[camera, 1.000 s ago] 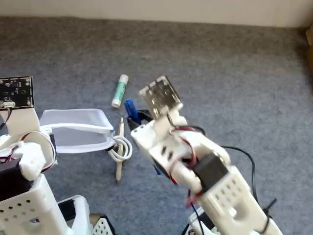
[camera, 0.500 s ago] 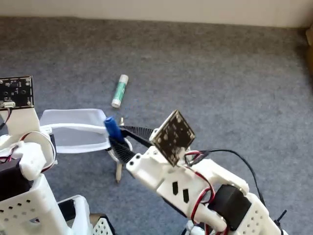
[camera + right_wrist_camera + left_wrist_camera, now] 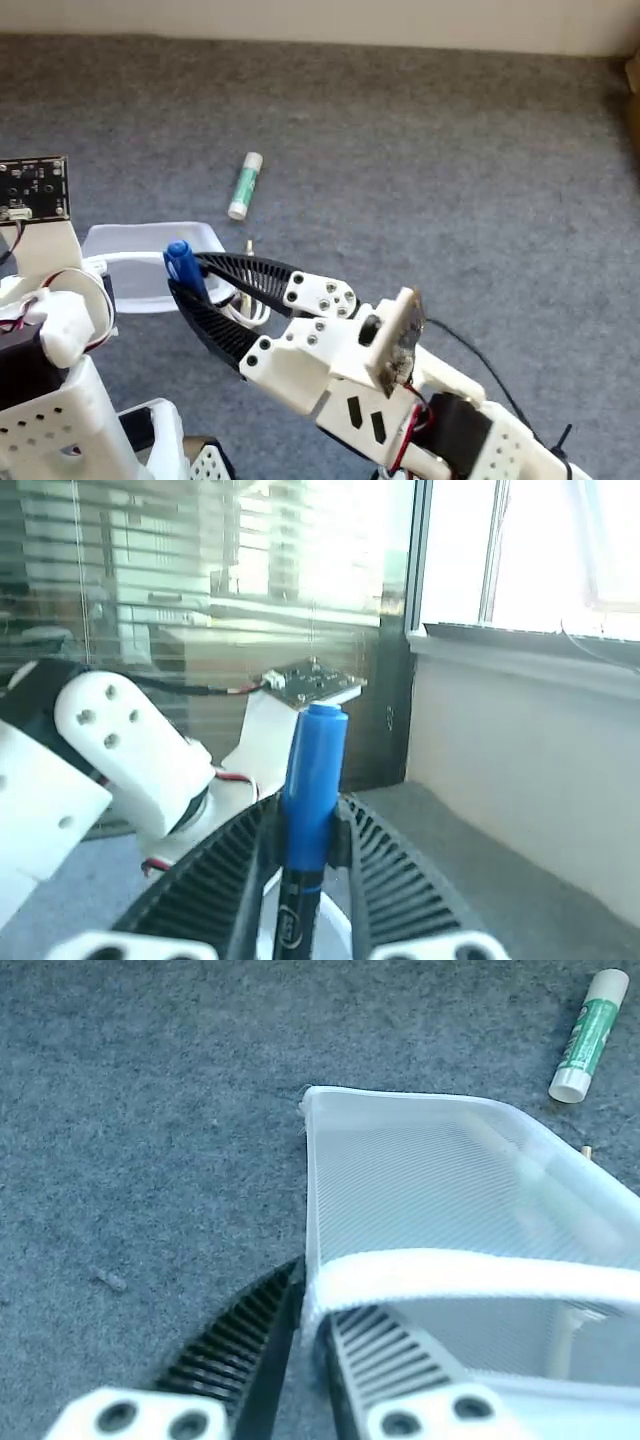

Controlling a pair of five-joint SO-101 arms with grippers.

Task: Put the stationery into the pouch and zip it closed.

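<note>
A white mesh pouch [image 3: 150, 262] lies on the grey carpet with its mouth held up. My left gripper [image 3: 312, 1322] is shut on the pouch's [image 3: 440, 1190] white zip edge. My right gripper [image 3: 185, 278] is shut on a blue marker [image 3: 183, 266], held upright right over the pouch's open mouth; the marker [image 3: 308, 800] stands between the black fingers [image 3: 215, 880]. A green and white glue stick [image 3: 244, 185] lies on the carpet beyond the pouch, also seen as the glue stick [image 3: 588, 1032]. A beige pencil [image 3: 243, 345] and a coiled white cord [image 3: 245, 308] lie beside the pouch.
Grey carpet [image 3: 480, 170] stretches open to the right and the far side. The left arm's white body [image 3: 50, 400] fills the near left corner, with a circuit board [image 3: 32, 188] above it. A pale wall runs along the far edge.
My right arm has swung left and rolled over, carrying the blue marker from beside the pencil to above the pouch's mouth. The left gripper and pouch have stayed put.
</note>
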